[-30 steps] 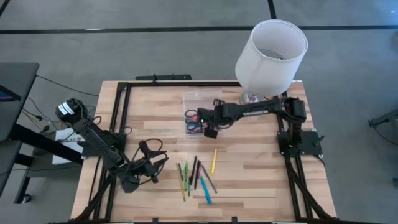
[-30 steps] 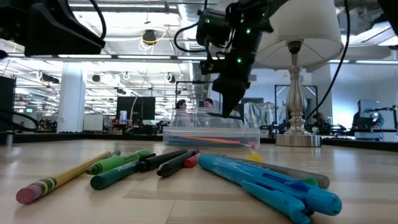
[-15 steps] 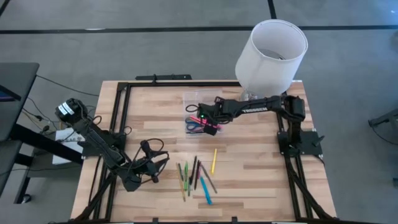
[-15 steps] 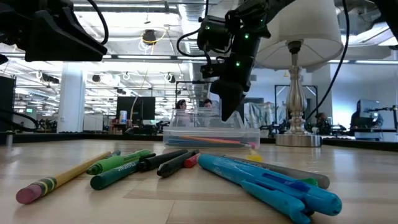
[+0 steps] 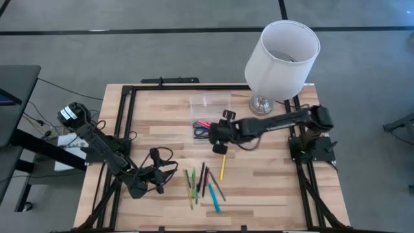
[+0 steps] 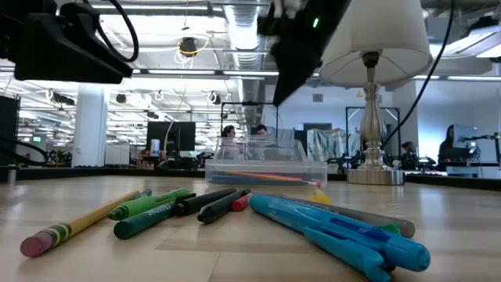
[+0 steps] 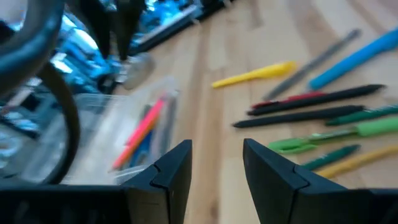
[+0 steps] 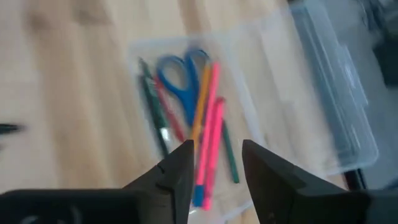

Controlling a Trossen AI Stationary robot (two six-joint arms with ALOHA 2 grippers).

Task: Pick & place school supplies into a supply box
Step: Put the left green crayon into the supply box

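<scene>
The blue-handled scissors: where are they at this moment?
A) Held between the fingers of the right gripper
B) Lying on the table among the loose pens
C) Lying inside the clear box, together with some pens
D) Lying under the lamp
C: the right wrist view shows the blue-handled scissors lying in the clear box beside pink markers, while the right gripper is open and empty.
</scene>
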